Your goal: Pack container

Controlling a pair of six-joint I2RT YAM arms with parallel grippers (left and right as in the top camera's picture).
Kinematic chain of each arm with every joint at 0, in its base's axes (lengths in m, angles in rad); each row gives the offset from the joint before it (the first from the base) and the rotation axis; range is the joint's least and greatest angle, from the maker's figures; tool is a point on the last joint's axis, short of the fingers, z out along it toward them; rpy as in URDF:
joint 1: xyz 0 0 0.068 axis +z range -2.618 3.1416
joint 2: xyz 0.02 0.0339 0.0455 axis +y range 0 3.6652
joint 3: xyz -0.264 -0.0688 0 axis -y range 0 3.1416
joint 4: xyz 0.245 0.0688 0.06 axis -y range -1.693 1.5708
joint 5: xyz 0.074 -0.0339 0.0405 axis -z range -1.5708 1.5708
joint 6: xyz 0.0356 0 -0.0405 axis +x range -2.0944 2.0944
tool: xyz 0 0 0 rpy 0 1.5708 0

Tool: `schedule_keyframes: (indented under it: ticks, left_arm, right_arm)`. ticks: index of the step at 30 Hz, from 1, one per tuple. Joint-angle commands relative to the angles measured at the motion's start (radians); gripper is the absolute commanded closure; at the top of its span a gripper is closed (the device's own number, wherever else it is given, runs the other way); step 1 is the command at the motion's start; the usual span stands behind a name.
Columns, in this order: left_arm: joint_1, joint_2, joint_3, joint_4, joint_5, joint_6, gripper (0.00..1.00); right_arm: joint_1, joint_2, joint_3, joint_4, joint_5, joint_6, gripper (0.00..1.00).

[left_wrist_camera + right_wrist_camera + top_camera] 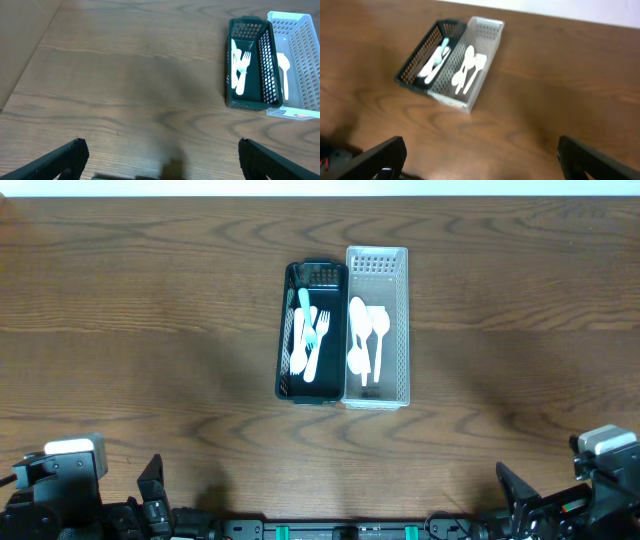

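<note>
A dark green basket point(283, 330) stands at the table's middle and holds white forks point(310, 340) and a light blue utensil. A white basket point(403, 320) touches its right side and holds white spoons point(366, 335). Both baskets also show in the left wrist view, green point(227, 85) and white point(305, 65), and in the right wrist view, green point(412, 62) and white point(487, 55). My left gripper point(161, 157) is open and empty near the front left edge. My right gripper point(480, 157) is open and empty near the front right edge.
The wooden table point(150, 330) stretches bare on both sides of the baskets. Both arm bases sit at the front edge, the left one point(60, 480) and the right one point(600, 475).
</note>
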Motion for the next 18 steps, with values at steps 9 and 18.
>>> schedule_keyframes:
  ticks: [9, 18]
  left_arm:
    - [0.004, 0.000, -0.001, -0.013, -0.012, -0.004, 0.02]
    - [0.004, 0.000, -0.001, -0.013, -0.012, -0.005, 0.02]
  right_arm:
    - [-0.026, -0.001, -0.048, 0.062, 0.043, -0.023, 0.01]
    - [-0.138, -0.101, -0.517, 0.642, 0.027, -0.051, 0.01]
